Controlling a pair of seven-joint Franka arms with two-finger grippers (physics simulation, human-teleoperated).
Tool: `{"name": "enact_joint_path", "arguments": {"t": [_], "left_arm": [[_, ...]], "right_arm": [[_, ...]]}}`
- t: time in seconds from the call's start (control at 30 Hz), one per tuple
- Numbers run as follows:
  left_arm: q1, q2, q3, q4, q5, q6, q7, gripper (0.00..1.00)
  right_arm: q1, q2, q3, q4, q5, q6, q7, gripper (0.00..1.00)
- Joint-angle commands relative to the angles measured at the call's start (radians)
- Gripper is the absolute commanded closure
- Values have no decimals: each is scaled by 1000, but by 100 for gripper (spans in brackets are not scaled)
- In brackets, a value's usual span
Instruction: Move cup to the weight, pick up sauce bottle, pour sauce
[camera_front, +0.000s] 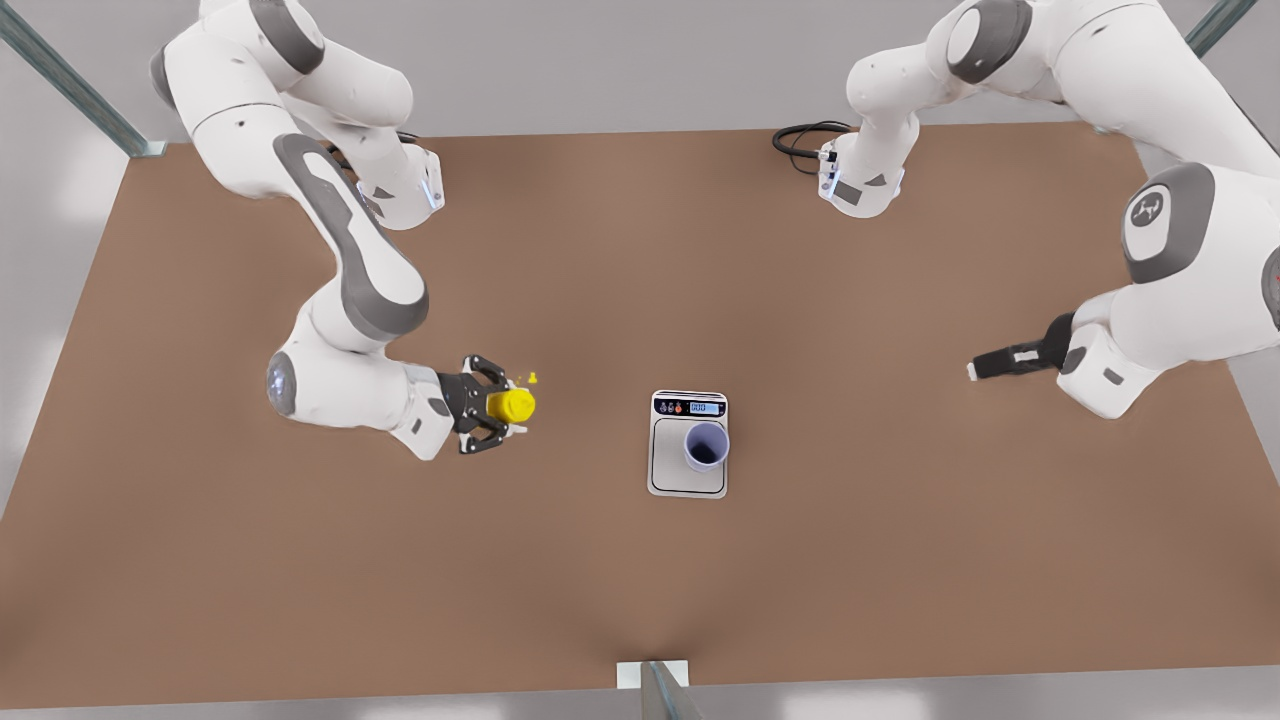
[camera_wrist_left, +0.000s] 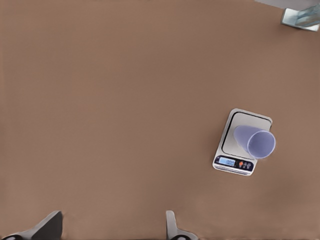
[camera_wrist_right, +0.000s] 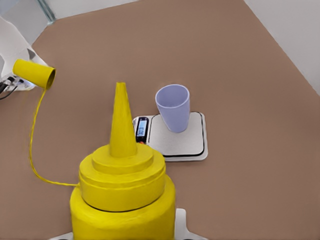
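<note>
- At the front view's left, the right gripper (camera_front: 508, 406) is clamped on the body of the sauce bottle (camera_front: 514, 405), one finger on each side. The bottle stands upright with its nozzle (camera_wrist_right: 122, 120) pointing up. I cannot tell whether its base is off the table (camera_front: 200, 550).
- A small yellow cap (camera_wrist_right: 35, 74) hangs to one side on a thin string, so the nozzle looks uncovered.
- The bottle is well apart from the cup, so the step in hand seems to be carrying it across. It is best kept upright on the way and tipped only once the nozzle is over the cup's mouth. The hanging cap should stay out of the stream.
- In the middle lies the scale (camera_front: 672, 462), its display strip on the far side. The cup (camera_front: 706, 446) stands upright on the platform, close to its edge on the front view's right. The pour should therefore be aimed off-centre and kept gentle, so the cup is not nudged off.
- At the front view's right, the left gripper (camera_front: 975, 370) waits well away from the scale, its fingers (camera_wrist_left: 172, 227) apart and holding nothing.
- Count: one bottle, one cap, one scale, one cup, two grippers.
</note>
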Motion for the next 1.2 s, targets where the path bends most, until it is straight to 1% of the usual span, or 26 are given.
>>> {"name": "enact_joint_path", "arguments": {"t": [0.0,0.03,0.07,0.1,0.13,0.17,0.23,0.27,0.33,0.4,0.43,0.47,0.53,0.67,0.8,0.87,0.97,1.17], "left_arm": [[0,-13,0,0,162,-7,5,0],[-6,-67,9,-22,161,-7,6,0],[-83,-189,174,-238,97,134,50,0],[-120,-349,262,-587,35,417,54,0],[-120,-355,262,-645,35,479,54,0],[-118,-338,264,-645,35,481,52,0],[-118,-332,264,-638,37,481,54,0],[-118,-331,264,-638,38,481,54,0],[-120,-331,264,-638,38,476,54,0],[-120,-332,264,-638,37,474,52,0],[-120,-332,264,-638,38,471,49,0],[-120,-332,264,-638,37,467,46,0],[-121,-332,264,-638,37,467,46,0],[-123,-332,264,-638,37,467,46,0],[-123,-331,262,-640,37,467,46,0],[-123,-331,262,-640,37,467,46,0],[-123,-328,262,-640,37,467,46,0],[-123,-314,262,-640,37,468,47,0]], "right_arm": [[15,7,0,16,-23,0,22,55],[68,59,-6,99,-133,0,109,55],[108,93,-6,145,-197,0,151,55],[151,113,-31,177,-243,0,191,55],[219,116,-89,199,-252,-2,198,55],[292,136,-155,246,-252,-8,198,55],[357,188,-196,322,-252,-8,223,54],[404,206,-238,352,-250,-8,244,54],[472,254,-293,423,-250,-6,283,54],[519,281,-330,452,-250,0,320,54],[530,285,-333,454,-250,1,329,54],[553,289,-354,467,-250,1,343,54],[572,312,-360,501,-249,3,364,54],[628,387,-396,601,-247,18,413,54],[647,403,-400,604,-247,40,432,54],[673,438,-432,644,-247,46,442,54],[714,455,-475,656,-247,46,470,54],[717,453,-483,656,-247,44,478,55]]}}
